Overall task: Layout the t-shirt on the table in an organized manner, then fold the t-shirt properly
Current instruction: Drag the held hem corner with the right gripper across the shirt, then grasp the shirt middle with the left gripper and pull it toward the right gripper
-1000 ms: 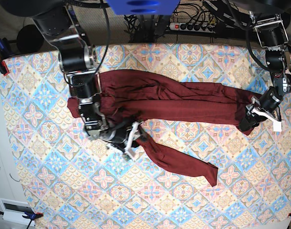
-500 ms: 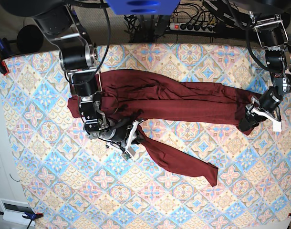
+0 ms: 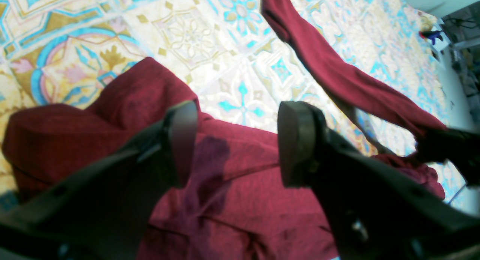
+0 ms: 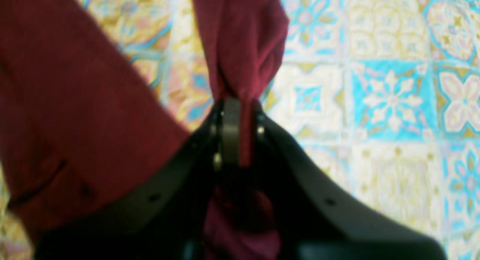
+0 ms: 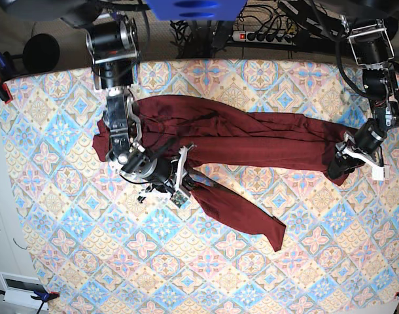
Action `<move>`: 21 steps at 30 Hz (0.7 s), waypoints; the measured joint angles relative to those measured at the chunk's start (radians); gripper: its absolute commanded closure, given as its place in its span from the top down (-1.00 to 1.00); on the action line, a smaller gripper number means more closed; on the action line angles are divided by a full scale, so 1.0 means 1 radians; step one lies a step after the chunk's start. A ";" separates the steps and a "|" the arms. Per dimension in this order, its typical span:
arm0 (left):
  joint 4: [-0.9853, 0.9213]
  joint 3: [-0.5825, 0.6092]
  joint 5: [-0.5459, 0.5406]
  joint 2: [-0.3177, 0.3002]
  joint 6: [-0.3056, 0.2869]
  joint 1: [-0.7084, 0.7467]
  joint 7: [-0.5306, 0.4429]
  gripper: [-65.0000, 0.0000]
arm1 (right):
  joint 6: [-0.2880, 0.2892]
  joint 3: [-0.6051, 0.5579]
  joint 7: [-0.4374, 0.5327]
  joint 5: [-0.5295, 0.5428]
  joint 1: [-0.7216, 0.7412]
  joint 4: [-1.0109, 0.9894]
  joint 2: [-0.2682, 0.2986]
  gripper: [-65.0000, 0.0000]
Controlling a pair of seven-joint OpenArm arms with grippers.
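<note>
Laying out: right pincer [image 4: 240, 114] clamps a shirt [image 5: 252, 140] sleeve; left pincer [image 3: 236, 144] gapes above cloth; next, draw the sleeve outward

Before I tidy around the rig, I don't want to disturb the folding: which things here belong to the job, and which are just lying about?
Part of the job:
- t-shirt, dark maroon, sprawled out
- table with the patterned cloth
- right gripper, shut on a bunch of fabric
- left gripper, open over the shirt's end

Just lying about:
- power strip behind the table
- clamp at the table's corner
</note>
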 measured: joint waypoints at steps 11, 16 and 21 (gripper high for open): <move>0.000 0.000 0.038 0.018 -0.001 0.006 0.000 0.04 | 0.003 -0.080 -0.040 0.006 -0.237 0.250 -0.001 -0.98; 0.000 0.000 0.037 0.018 -0.003 0.005 0.000 0.04 | 0.002 -0.122 -0.031 0.003 -0.302 0.326 -0.001 -0.98; 0.000 0.000 0.036 0.018 -0.003 0.005 0.000 0.04 | 0.005 -0.168 -0.045 0.001 -0.332 0.315 0.000 -0.96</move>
